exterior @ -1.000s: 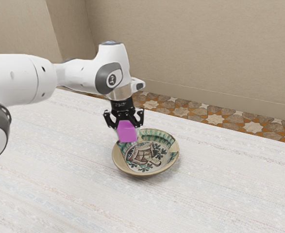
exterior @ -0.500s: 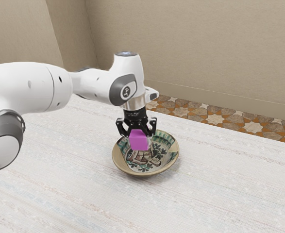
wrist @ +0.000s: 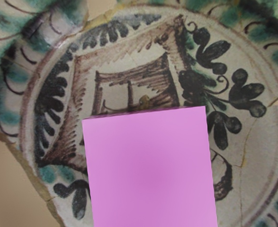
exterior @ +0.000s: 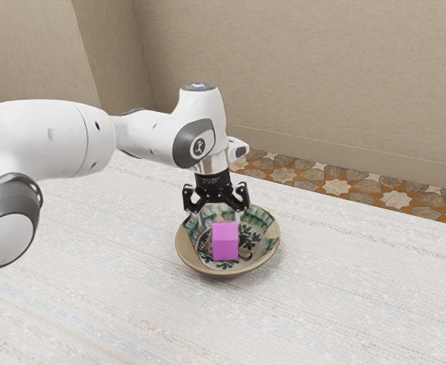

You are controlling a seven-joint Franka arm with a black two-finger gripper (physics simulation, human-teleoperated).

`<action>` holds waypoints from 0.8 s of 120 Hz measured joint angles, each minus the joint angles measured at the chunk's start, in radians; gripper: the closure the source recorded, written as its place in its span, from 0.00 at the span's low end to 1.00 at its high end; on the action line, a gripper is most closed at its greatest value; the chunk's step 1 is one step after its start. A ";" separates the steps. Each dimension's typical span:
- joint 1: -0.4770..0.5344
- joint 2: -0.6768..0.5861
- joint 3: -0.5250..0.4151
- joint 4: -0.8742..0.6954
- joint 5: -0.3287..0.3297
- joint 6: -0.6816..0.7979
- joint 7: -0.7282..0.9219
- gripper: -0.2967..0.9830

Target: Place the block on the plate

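My gripper (exterior: pixel 219 218) is over the patterned plate (exterior: pixel 266 252), its fingers apart and nothing held between them. Below the fingertips, the pink block (exterior: pixel 225 242) appears inside the plate's hollow, over the painted centre; whether its underside touches the plate cannot be told. In the wrist view the block (wrist: pixel 150 170) covers part of the plate's painted middle (wrist: pixel 129 61), and its top face looks flat toward the camera.
The plate stands on a pale, streaked tabletop (exterior: pixel 344 289). Beyond the table's far edge lie patterned floor tiles (exterior: pixel 336 186) and a beige wall (exterior: pixel 306 76).
My gripper moved toward the exterior view's right, over the plate, then opened. The block travelled along with it, then dropped away from the fingers, lower over the plate.
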 joint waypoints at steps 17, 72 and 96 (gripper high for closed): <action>0.001 -0.033 0.001 0.027 0.010 -0.032 -0.009 0.25; 0.001 -0.394 0.002 0.128 0.047 -0.455 -0.049 0.23; -0.017 -0.501 0.029 0.085 0.121 -0.539 0.094 0.23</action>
